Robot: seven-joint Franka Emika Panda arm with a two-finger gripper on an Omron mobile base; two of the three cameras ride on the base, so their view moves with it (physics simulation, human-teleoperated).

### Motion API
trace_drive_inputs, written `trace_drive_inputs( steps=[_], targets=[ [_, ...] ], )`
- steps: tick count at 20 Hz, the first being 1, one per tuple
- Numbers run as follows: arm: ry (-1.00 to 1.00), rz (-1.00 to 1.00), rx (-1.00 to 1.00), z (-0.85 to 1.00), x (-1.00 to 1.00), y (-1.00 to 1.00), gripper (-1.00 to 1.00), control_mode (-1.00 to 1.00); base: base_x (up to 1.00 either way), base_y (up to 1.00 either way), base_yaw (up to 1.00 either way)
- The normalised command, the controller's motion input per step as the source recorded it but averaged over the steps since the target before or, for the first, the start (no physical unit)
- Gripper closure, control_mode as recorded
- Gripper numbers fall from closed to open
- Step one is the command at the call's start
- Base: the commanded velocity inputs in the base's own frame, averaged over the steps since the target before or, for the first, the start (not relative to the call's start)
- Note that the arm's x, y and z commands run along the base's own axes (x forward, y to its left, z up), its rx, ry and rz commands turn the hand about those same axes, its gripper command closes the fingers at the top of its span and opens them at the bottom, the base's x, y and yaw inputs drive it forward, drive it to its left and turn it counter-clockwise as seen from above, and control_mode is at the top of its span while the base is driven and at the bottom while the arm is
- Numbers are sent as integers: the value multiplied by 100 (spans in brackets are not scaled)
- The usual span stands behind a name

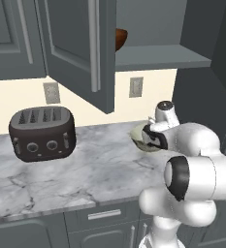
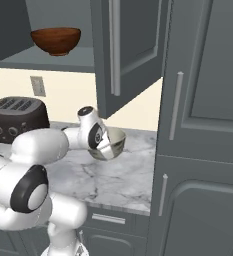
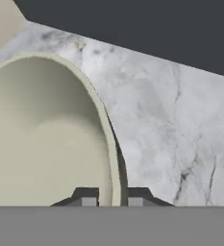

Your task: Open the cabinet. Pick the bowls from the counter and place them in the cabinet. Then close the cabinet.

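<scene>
Hand view shows the tool (image 3: pixel 108 202) pinching the cream bowl's (image 3: pixel 46 139) rim over the counter (image 3: pixel 171 125).

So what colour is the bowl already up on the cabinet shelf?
Glossy reddish-brown wood bowl; the right base view shows it best.

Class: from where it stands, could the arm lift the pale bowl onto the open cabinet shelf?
Probably yes: the end effector pinches the pale bowl, the door is swung aside, and the shelf has room beside the brown bowl.
</scene>
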Motion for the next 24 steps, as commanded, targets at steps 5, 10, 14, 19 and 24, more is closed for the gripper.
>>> trace_drive_inputs(
  steps=[5,10,14,19,24],
  targets=[
    [-23,-9,0,100,-65,0,100,-100,0,0,0],
    [-27,-16,0,100,-71,0,100,-100,0,0,0],
    [-36,-19,0,100,-76,0,100,-100,0,0,0],
    [-28,-18,1,100,-71,0,100,-100,0,0,0],
    [-9,-10,4,100,-57,7,100,-100,0,0,0]
  ],
)
